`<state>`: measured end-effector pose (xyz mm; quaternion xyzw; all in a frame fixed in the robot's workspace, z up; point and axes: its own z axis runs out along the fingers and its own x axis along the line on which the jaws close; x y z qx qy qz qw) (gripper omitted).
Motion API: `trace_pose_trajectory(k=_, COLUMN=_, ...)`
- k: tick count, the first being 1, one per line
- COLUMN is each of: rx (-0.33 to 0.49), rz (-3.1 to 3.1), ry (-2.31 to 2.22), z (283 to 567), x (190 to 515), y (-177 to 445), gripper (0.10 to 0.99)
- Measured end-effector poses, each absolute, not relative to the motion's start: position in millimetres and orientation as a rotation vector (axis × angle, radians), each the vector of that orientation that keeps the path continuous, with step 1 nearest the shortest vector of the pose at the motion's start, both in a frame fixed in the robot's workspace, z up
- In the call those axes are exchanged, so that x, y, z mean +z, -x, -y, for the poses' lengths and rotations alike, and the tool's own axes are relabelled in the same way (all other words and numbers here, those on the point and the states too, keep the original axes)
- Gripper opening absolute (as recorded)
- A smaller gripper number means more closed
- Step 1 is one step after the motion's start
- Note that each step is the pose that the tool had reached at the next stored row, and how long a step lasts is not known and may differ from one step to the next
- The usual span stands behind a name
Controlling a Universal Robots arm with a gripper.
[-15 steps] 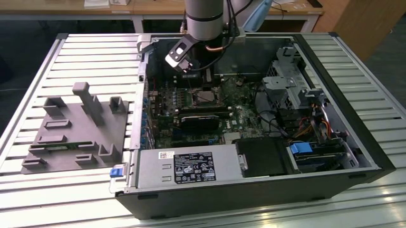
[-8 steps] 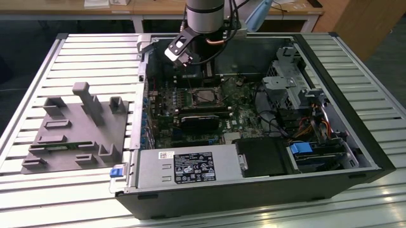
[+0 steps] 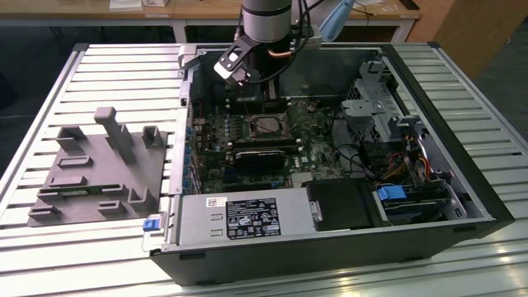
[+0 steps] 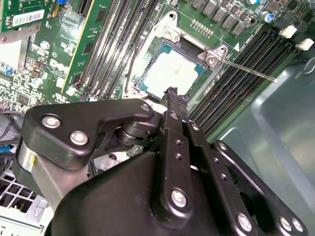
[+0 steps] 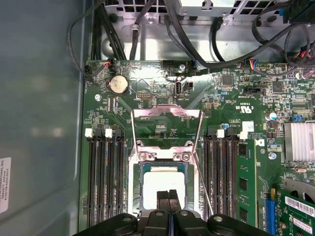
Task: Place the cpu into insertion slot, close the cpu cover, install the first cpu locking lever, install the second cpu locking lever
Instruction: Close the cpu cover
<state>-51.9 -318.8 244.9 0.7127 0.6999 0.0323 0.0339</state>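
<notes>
On the motherboard, cpu fills insertion slot beneath closed gripper

One cpu in one insertion slot; one cpu cover hinged at the slot; one coin cell near the slot; four white clips, two either side of the slot

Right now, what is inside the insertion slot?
The cpu lies inside the insertion slot, pale face up, and the cpu cover is open. The pincer covers part of the cpu's edge, and the cpu hides the slot's floor.
</notes>
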Motion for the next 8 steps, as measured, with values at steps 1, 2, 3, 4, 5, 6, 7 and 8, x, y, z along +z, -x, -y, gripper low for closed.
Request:
trace_pose_trajectory(k=1, rx=0.099, rz=-2.153, ry=-2.192, z=318.8, x=245.0, y=51.9, gripper=0.102)
trace_pose_trajectory(k=2, rx=0.099, rz=-2.153, ry=-2.192, z=318.8, x=245.0, y=51.9, gripper=0.102)
trace_pose_trajectory(k=3, rx=0.099, rz=-2.153, ry=-2.192, z=318.8, x=245.0, y=51.9, gripper=0.102)
trace_pose_trajectory(k=4, rx=0.099, rz=-2.153, ry=-2.192, z=318.8, x=245.1, y=51.9, gripper=0.102)
trace_pose_trajectory(k=5, rx=0.099, rz=-2.153, ry=-2.192, z=318.8, x=245.1, y=52.0, gripper=0.102)
trace_pose_trajectory(k=6, rx=0.101, rz=-2.153, ry=-2.193, z=318.9, x=245.4, y=52.1, gripper=0.102)
trace_pose_trajectory(k=7, rx=0.101, rz=-2.153, ry=-2.193, z=318.8, x=246.0, y=52.1, gripper=0.102)
trace_pose_trajectory(k=8, rx=0.102, rz=-2.153, ry=-2.193, z=318.8, x=247.1, y=52.1, gripper=0.102)
